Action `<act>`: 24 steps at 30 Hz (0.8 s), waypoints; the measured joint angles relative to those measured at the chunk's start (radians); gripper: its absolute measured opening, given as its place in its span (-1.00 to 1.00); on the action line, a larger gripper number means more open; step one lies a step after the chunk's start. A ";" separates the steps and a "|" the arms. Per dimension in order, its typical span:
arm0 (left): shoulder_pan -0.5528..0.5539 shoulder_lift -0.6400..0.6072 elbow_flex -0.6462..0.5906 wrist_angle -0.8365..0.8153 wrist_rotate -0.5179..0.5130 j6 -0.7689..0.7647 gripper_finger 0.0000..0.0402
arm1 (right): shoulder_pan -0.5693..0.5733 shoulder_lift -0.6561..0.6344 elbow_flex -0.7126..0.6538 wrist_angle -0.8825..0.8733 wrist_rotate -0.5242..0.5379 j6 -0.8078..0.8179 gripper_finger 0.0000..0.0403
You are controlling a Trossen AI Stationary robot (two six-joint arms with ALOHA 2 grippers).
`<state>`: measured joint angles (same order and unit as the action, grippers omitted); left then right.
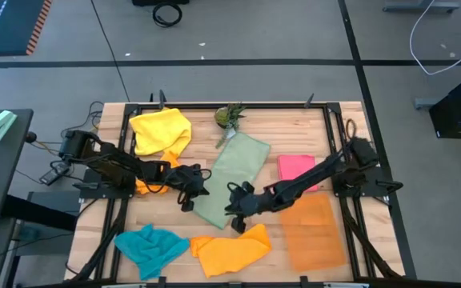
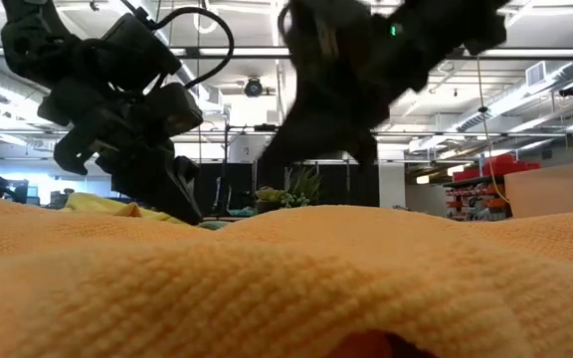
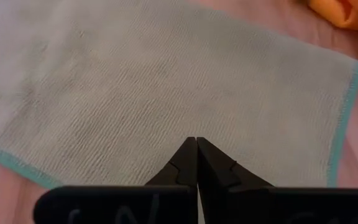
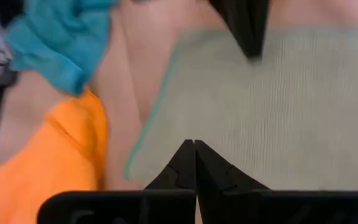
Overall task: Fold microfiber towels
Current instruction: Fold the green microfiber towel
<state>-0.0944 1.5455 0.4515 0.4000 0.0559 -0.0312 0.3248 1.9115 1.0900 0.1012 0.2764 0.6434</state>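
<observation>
Pale green towel [image 1: 232, 178]: lies flat in the middle of the table [image 1: 350, 248], a long strip running from near the far edge toward the near edge; teal stitching along its border shows in both wrist views.
Left gripper [image 1: 189, 194]: at the towel's left long edge, fingers pressed together, tips over the cloth; nothing seen pinched between them.
Right gripper [image 1: 237, 212]: at the towel's near end, fingers pressed together, tips at the cloth; whether they touch it is hard to tell.
Hidden: parts of the towel's edges lie under the two grippers in the high view; the low view is about half filled by orange cloth right at the lens, so the green towel cannot be seen there.
Yellow towel [image 1: 161, 130]: bunched at the far left of the table.
Pink towel [image 1: 295, 168]: right of the green one, partly under the right arm.
Teal towel [image 1: 150, 248]: crumpled at the near left corner.
Orange towel [image 1: 229, 250]: rumpled at the near edge, just beside the right gripper.
Second orange cloth [image 1: 154, 166]: mostly covered by the left arm.
Orange mat [image 1: 315, 232]: flat, near right part of the table.
Plant [image 1: 229, 117]: at the far edge, touching the green towel's far end.
</observation>
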 joint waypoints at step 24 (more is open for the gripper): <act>-0.088 -0.010 -0.001 0.126 0.000 0.103 -0.96 | 0.111 -0.246 -0.001 -0.612 0.150 0.512 -0.99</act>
<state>-0.1824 1.5360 0.4505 0.5264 0.0561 0.0722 0.4355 1.6656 1.0885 -0.5108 0.4259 1.1554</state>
